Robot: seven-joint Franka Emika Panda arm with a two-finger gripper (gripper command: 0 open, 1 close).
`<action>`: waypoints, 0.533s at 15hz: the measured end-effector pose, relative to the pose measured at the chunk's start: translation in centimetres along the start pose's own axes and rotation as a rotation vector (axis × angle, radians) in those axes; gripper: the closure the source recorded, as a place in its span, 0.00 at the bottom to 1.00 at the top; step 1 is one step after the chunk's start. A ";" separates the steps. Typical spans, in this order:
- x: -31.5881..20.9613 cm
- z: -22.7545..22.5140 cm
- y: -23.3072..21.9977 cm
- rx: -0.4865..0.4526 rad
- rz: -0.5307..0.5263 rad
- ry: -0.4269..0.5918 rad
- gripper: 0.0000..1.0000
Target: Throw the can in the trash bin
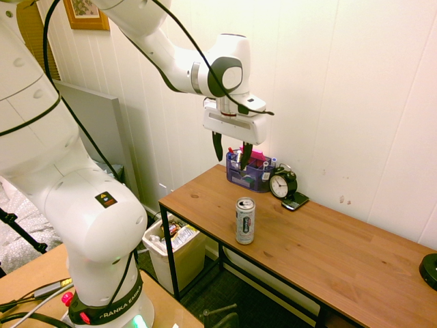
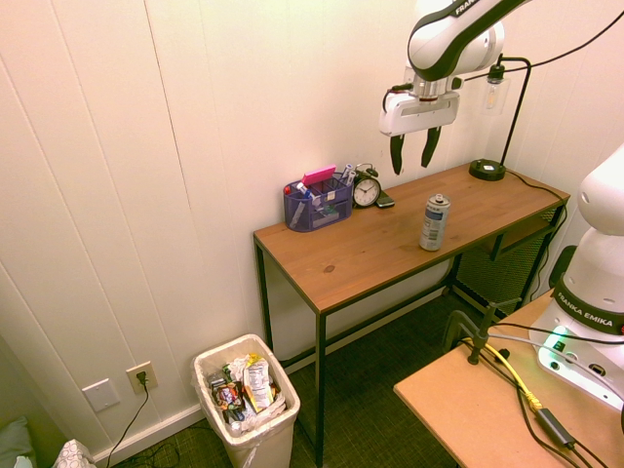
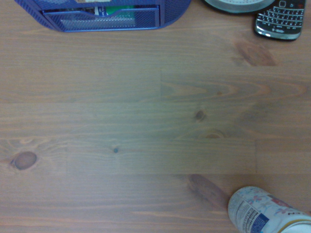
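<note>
Second exterior view: the can (image 2: 435, 222) stands upright on the wooden worktop (image 2: 361, 253), untouched, toward the front edge and well apart from the blue desk organiser (image 2: 317, 204) at the wall. The hand (image 2: 413, 153) hangs in the air above the worktop, between organiser and can and higher than both, its two dark fingers spread apart and holding nothing. An alarm clock (image 2: 367, 190) and a phone (image 2: 383, 201) lie just beside the organiser. The trash bin (image 2: 245, 404), holding crumpled wrappers, stands on the floor below the worktop's end nearest the organiser. Wrist view: can rim at one corner, organiser at the opposite edge.
</note>
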State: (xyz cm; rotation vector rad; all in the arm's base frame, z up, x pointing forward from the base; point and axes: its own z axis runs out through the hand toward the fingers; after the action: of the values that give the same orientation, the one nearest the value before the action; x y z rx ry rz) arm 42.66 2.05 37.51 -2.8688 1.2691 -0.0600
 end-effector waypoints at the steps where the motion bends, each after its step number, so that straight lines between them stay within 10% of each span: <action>1: 0.1 0.1 0.1 0.001 0.002 -0.002 0.00; 8: 4.1 1.2 4.4 0.010 0.087 -0.021 0.00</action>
State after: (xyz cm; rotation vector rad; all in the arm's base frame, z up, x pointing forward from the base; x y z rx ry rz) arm 42.24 -3.99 36.35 -2.7937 1.3841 -0.0355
